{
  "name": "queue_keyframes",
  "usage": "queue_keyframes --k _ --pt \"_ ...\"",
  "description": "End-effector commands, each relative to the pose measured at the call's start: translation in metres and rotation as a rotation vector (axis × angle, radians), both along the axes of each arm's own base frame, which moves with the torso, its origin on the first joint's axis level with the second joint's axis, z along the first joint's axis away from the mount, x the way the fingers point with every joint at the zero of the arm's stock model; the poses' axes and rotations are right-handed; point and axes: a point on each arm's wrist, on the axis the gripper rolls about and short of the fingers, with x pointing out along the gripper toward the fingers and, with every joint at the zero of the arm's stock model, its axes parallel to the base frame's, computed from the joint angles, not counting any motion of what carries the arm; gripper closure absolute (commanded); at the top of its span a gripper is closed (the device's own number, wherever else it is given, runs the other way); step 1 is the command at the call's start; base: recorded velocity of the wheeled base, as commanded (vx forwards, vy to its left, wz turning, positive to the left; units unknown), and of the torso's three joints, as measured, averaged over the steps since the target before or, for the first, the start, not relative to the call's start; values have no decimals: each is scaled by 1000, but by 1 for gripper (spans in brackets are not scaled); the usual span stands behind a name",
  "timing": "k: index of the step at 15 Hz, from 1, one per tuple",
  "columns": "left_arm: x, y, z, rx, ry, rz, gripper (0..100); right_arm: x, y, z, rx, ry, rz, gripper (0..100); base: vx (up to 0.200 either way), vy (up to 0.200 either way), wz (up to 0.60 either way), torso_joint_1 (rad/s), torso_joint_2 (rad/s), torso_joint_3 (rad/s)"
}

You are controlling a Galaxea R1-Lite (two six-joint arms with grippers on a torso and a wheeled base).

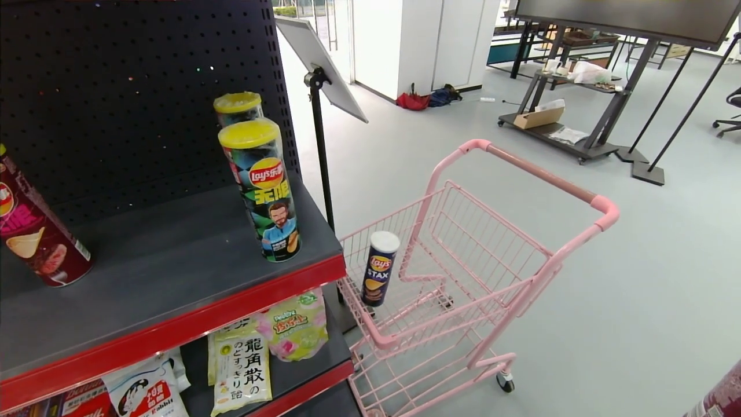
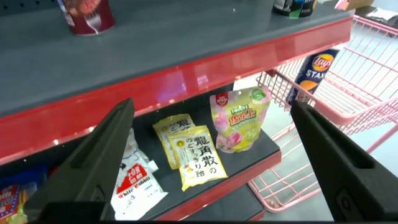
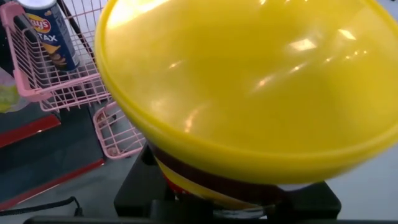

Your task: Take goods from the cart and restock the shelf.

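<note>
Held can (image 3: 249, 81), yellow lid and dark red body, sits in the right gripper (image 3: 227, 202), whose black fingers are closed on its lower part. In the head view, part of its red body shows at the bottom right corner, well apart from the shelf (image 1: 173, 272).

Left gripper (image 2: 211, 155): fingers (image 2: 93, 162) spread wide, nothing between them, facing the lower board and its bags (image 2: 239, 121).

Cart (image 1: 509, 231): pink wire, just beside the shelf's end. One blue can (image 1: 377, 269) with a white lid stands upright in the basket corner nearest the shelf.

Top board: two green cans (image 1: 263, 191) with yellow lids stand upright, one behind the other, near the end by the cart. A maroon can (image 1: 35, 231) stands at the opposite side, well apart from them.
</note>
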Motion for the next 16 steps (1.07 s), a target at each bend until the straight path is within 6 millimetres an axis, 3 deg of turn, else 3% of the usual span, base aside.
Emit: queue_keyframes --k 1,4,16 --pt "0 0 0 0 0 0 0 1 0 0 -2 6 0 100 0 0 0 163 -403 -242" --pt "0 0 0 0 0 1 0 3 0 -1 -13 14 0 100 0 0 0 123 -287 -168" --pt "0 0 0 -3 0 3 0 -1 0 -10 -16 20 1 100 0 0 600 8 -4 -5"
